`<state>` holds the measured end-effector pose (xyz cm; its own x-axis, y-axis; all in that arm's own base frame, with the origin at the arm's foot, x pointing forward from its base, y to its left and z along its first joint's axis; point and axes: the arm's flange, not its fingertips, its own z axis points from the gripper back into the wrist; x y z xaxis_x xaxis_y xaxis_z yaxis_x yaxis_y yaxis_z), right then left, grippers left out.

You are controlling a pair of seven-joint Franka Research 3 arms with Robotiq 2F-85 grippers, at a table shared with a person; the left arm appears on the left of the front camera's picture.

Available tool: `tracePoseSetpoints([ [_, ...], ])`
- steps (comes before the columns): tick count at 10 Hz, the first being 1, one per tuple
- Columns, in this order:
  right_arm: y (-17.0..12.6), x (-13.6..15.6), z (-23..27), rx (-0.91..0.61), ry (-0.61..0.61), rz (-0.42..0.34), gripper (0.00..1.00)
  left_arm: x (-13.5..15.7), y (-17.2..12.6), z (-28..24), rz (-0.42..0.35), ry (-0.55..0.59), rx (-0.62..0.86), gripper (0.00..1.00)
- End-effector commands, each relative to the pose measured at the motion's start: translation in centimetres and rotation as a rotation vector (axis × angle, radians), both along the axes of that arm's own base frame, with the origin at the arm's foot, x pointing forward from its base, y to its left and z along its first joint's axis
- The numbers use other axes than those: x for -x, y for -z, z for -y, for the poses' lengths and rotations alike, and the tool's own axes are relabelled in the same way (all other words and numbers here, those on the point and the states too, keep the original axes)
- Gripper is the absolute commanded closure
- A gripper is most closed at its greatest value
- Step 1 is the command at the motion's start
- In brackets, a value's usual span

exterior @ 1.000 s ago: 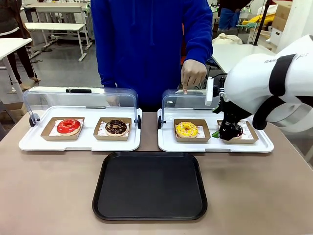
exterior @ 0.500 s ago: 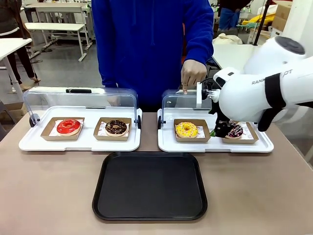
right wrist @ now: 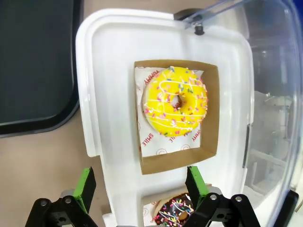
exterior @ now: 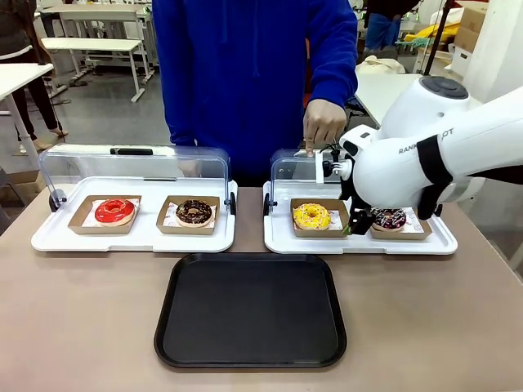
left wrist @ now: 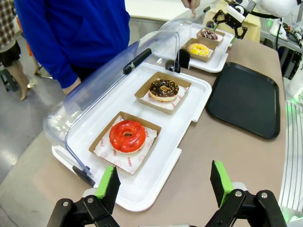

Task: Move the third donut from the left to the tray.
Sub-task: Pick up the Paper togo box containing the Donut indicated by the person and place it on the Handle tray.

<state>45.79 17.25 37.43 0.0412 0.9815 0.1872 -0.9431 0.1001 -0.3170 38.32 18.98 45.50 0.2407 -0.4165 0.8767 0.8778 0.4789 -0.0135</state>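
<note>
The yellow-iced ring donut (exterior: 311, 216) (right wrist: 176, 101) (left wrist: 199, 49) lies on white paper in a brown cardboard square, on the left half of the right display base (exterior: 282, 238). The black tray (exterior: 250, 309) (right wrist: 33, 61) (left wrist: 246, 97) lies flat in front of both bases, with nothing on it. My right gripper (exterior: 359, 220) (right wrist: 140, 189) is open and hovers just right of the yellow donut, between it and the dark sprinkled donut (exterior: 392, 219). My left gripper (left wrist: 164, 189) is open, off to the left, and holds nothing.
A person's hand (exterior: 323, 122) holds the right base's clear lid (exterior: 304, 167) up. On the left base (exterior: 49, 238), under its raised lid, sit a red-glazed donut (exterior: 114, 211) (left wrist: 127, 135) and a chocolate donut (exterior: 194, 212) (left wrist: 164, 89).
My right arm has swung left, carrying its gripper from over the dark sprinkled donut towards the yellow one. The donuts, the tray and the person's hand have stayed put.
</note>
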Motion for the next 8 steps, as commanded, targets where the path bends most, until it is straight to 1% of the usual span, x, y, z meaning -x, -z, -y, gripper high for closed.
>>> tracePoseSetpoints([
  [1,0.6,-0.9,-0.7,0.024,0.008,0.018,0.00,0.1,-0.2,0.0,0.004,0.011,-0.007,0.00],
  [3,1.9,-2.0,-0.7,0.051,-0.002,0.025,0.00,0.1,-0.2,0.0,0.004,0.011,-0.007,0.00],
  [8,3.9,-3.4,-0.6,0.056,0.008,0.035,0.00,0.1,-0.2,0.0,0.004,0.011,-0.007,0.00],
])
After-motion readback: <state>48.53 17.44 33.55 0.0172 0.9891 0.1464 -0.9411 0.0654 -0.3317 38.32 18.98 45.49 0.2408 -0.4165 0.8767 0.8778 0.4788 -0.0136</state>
